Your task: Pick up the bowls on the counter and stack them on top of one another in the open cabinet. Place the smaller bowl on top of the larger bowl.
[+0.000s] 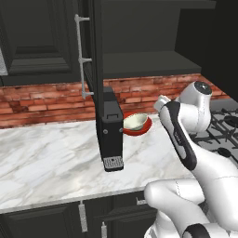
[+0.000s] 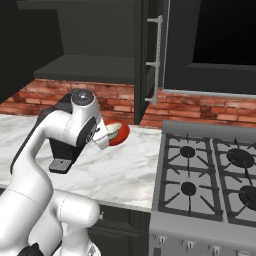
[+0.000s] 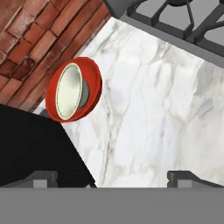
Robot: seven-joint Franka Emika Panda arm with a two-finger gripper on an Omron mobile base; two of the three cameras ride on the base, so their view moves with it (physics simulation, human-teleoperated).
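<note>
The larger bowl, glossy red, sits on the marble counter by the brick wall. The smaller bowl, cream-white, rests inside it. My gripper is open and empty, with its fingertips wide apart. It hovers over bare marble a short way from the bowls and touches neither. Above the counter, the open cabinet shows a dark bare shelf. Its door stands edge-on, with a silver bar handle.
A black coffee machine stands on the counter just left of the bowls, under the door's edge. The stovetop borders the counter on the right. Red brick wall runs behind.
</note>
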